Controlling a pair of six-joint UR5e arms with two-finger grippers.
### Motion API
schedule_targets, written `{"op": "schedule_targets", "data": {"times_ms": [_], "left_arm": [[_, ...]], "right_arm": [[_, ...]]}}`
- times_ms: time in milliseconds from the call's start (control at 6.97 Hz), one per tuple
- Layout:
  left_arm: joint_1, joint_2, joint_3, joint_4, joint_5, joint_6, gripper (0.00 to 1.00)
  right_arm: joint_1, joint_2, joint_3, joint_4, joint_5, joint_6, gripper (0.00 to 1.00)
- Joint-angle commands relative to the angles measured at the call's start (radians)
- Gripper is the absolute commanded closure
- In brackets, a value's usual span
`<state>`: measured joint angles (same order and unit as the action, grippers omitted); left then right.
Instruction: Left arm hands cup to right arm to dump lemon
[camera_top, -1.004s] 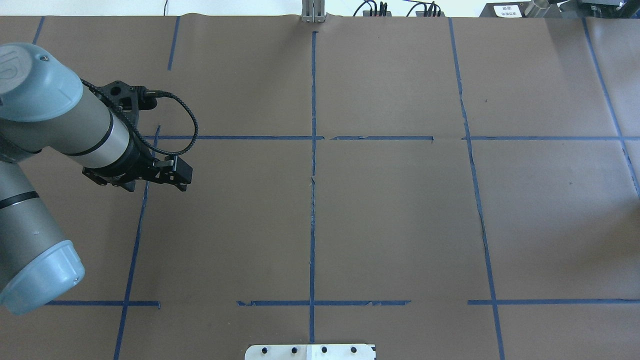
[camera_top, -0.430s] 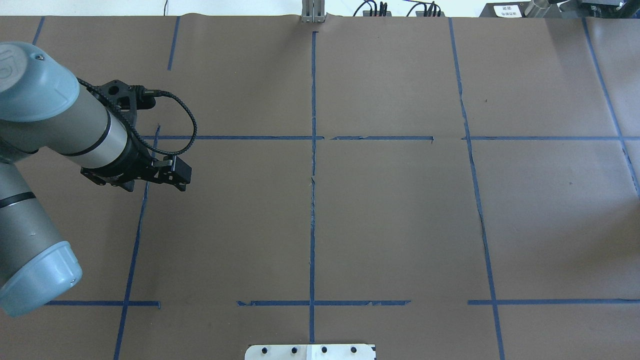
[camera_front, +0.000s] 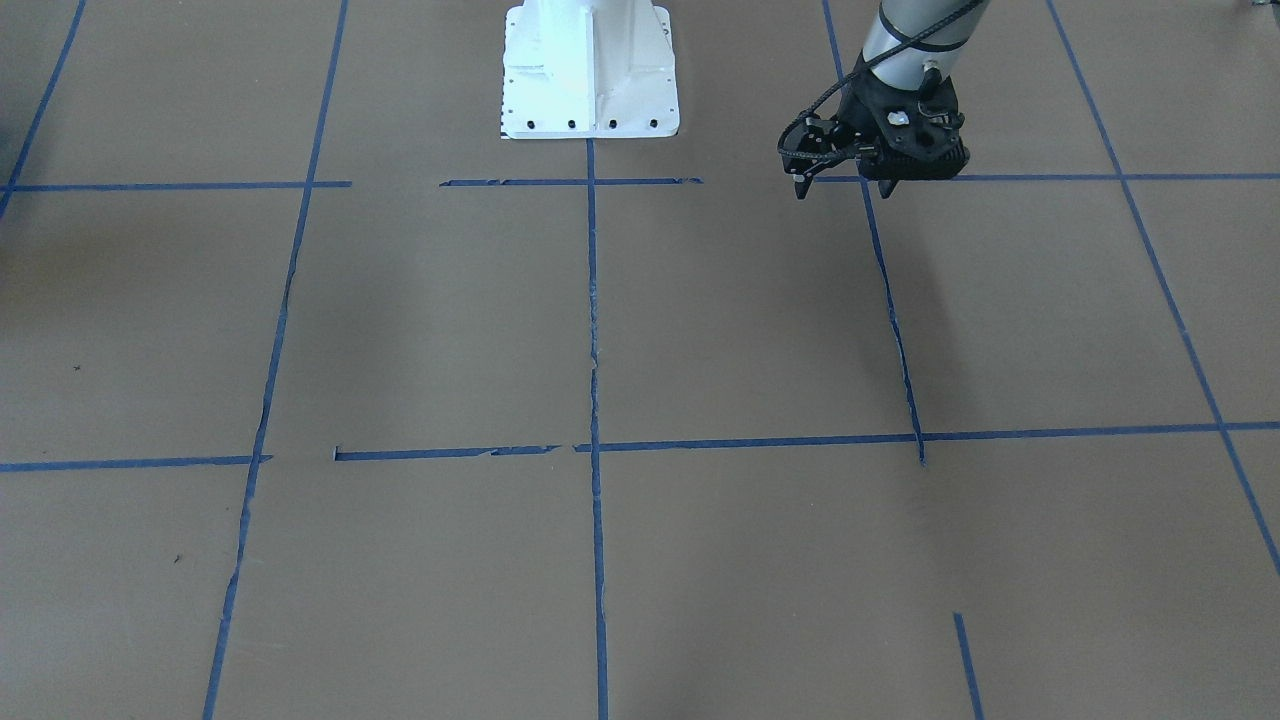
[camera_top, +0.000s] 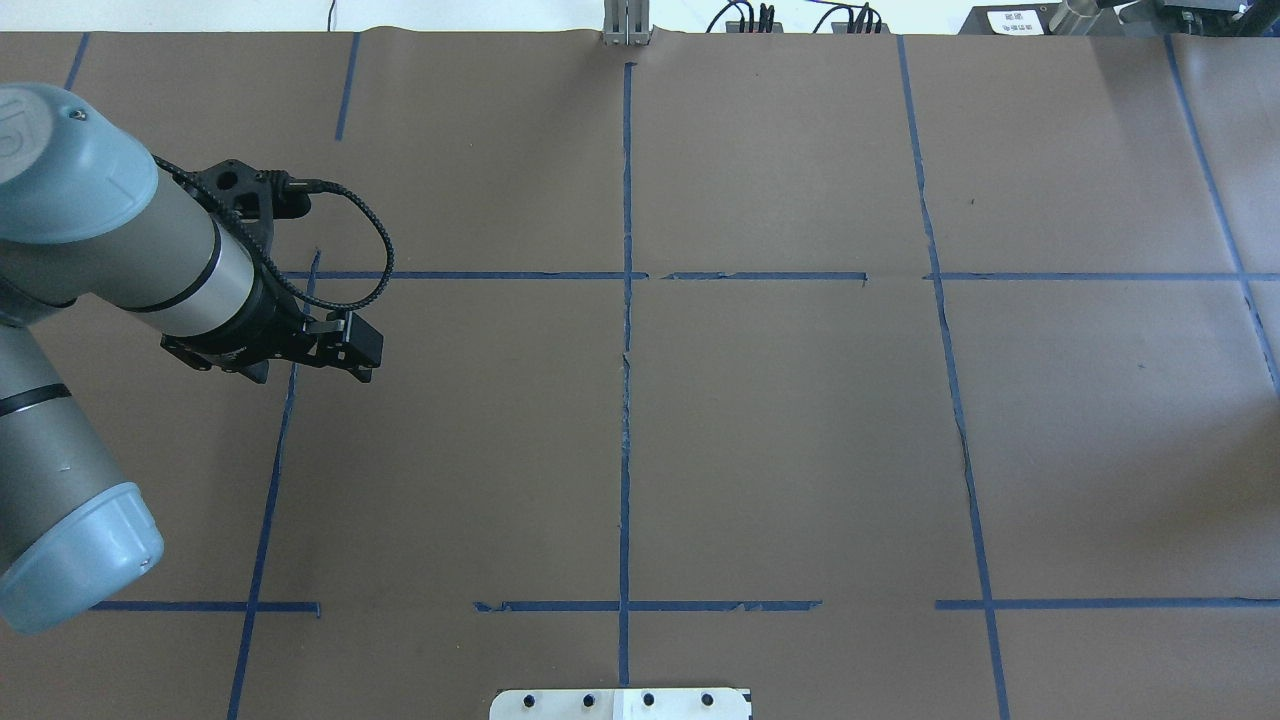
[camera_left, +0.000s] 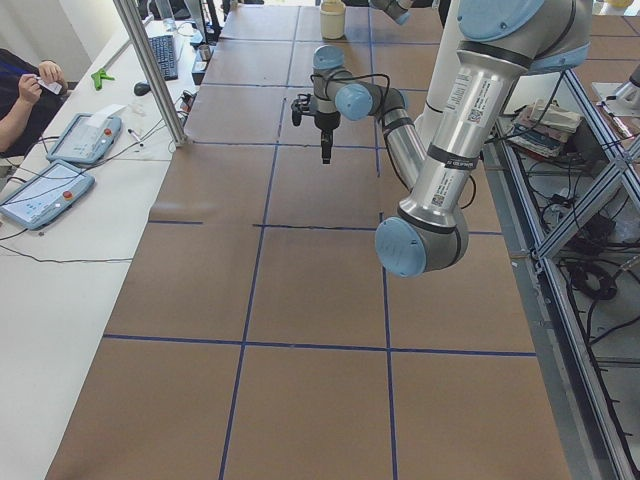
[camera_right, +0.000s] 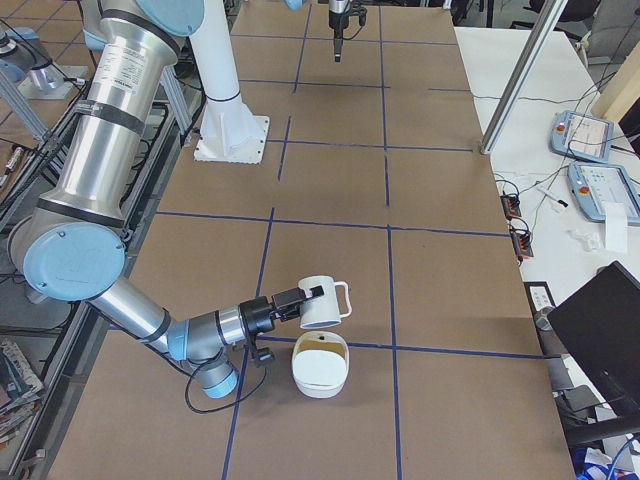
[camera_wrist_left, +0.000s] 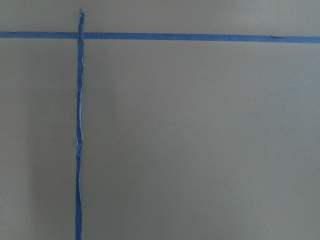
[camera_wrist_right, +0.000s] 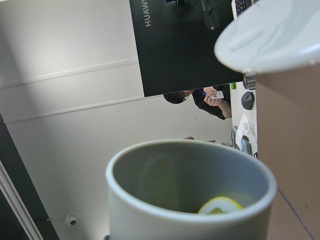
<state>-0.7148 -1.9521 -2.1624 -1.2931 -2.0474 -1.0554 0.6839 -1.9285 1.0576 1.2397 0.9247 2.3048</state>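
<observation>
Cup sits in the lower middle of the exterior right view, off the tabletop at the end of the right arm, tipped over towards its side just above a white bowl. The right hand meets the mug at its wall. It shows only in that side view, so I cannot tell whether its fingers are clamped or slack, though the mug hanging in the air suggests a grip. The right wrist view looks into the grey inside, where the lemon lies low against the near lip and has not yet fallen out.

The left hand hangs over bare paper at the upper right of the front-facing view, well apart from the mug and carrying nothing. Its fingers are apart. Its wrist camera sees only blue tape lines.

As I judge it, the hand-over is done and the pour has begun but is not finished. What is left is more tilt, until the lemon slides out, presumably into the bowl.

Against the overhead pictures of a second ago, little differs. The left arm has crept slightly towards the frame's left edge and has been almost motionless since the later of the two. Nothing else in that view has changed.
</observation>
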Motion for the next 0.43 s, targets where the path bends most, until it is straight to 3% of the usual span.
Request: {"op": "schedule_targets", "data": {"times_ms": [0, 287], "left_arm": [[0.0, -0.001, -0.001, 0.0, -0.001, 0.0, 0.0], [0.0, -0.001, -0.001, 0.0, 0.001, 0.0, 0.0]], "right_arm": [[0.003, 0.0, 0.008, 0.018, -0.044, 0.17, 0.6], [0.005, -0.001, 0.012, 0.047, -0.096, 0.315, 0.63]]}}
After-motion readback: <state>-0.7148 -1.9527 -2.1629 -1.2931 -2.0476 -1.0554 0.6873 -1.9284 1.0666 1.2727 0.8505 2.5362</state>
